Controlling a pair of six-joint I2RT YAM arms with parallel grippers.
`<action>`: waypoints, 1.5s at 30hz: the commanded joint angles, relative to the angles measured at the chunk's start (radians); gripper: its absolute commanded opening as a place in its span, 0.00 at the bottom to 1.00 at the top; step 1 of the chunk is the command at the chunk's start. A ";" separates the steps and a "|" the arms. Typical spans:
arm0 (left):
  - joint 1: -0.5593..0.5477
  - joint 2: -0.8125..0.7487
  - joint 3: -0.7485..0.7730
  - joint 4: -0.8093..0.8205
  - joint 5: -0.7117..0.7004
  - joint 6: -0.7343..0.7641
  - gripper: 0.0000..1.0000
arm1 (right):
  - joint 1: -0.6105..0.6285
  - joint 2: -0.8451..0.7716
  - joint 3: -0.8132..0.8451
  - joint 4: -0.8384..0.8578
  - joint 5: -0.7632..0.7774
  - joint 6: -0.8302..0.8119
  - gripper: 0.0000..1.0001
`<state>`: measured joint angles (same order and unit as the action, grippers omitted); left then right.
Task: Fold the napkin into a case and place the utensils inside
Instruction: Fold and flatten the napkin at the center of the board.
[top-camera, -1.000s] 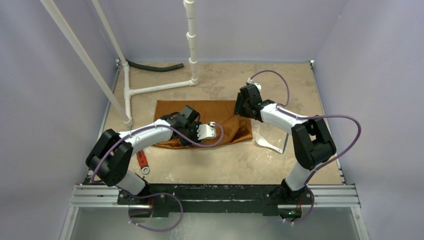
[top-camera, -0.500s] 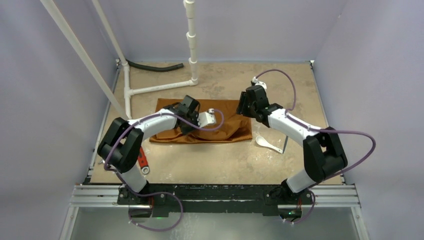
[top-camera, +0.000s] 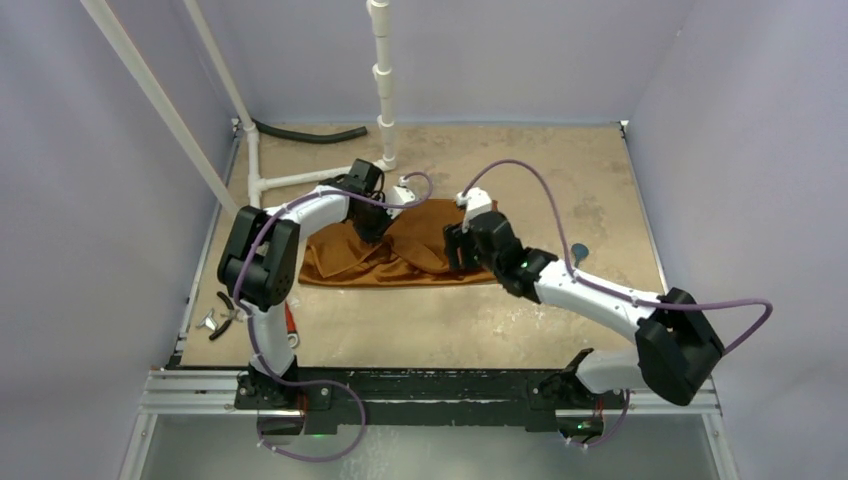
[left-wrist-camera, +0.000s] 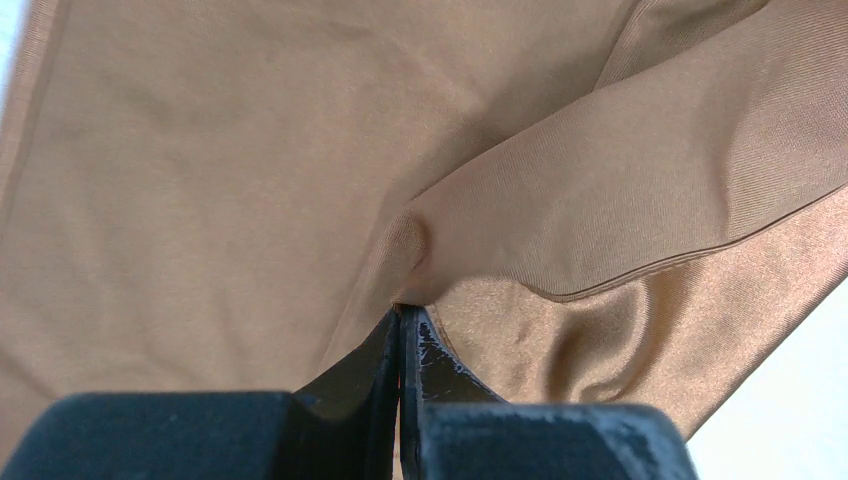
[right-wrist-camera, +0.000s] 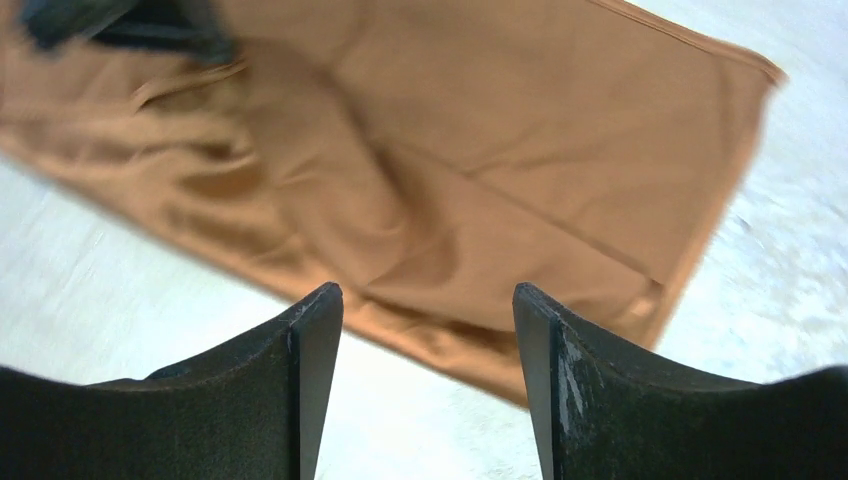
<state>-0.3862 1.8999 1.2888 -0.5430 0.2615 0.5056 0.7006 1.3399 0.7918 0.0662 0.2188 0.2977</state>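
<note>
The rust-orange napkin (top-camera: 405, 258) lies rumpled and partly folded mid-table. My left gripper (top-camera: 375, 228) is just left of its centre, shut on a raised fold of the napkin (left-wrist-camera: 560, 220), with the fingertips (left-wrist-camera: 420, 335) pressed together on the cloth. My right gripper (top-camera: 452, 252) hovers open over the napkin's right part. Between its fingers (right-wrist-camera: 318, 330) show only the cloth's near edge (right-wrist-camera: 450, 180) and bare table. A small teal end (top-camera: 581, 250) of one of the utensils peeks out beside the right arm. The spoon is hidden.
A white pipe frame (top-camera: 300, 178) and a black hose (top-camera: 310, 133) sit at the far left. Small black pliers (top-camera: 222, 315) and a red-handled tool (top-camera: 290, 322) lie near the left arm's base. Grey walls close in the table.
The left gripper closed on the napkin. The right arm swung left and nearer, over the napkin's right part, jaws wider, covering the spoon.
</note>
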 joint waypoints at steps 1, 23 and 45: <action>0.013 0.026 0.050 -0.021 0.044 -0.054 0.00 | 0.131 -0.059 -0.052 0.119 0.057 -0.275 0.68; 0.066 0.112 0.161 0.037 -0.025 -0.216 0.00 | 0.201 0.148 -0.080 0.312 -0.141 -0.632 0.71; 0.068 0.057 0.117 0.061 -0.096 -0.110 0.00 | 0.129 0.238 0.005 0.262 -0.208 -0.667 0.50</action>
<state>-0.3229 2.0121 1.4143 -0.5014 0.1879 0.3508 0.8520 1.6726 0.7742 0.3626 0.1219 -0.3756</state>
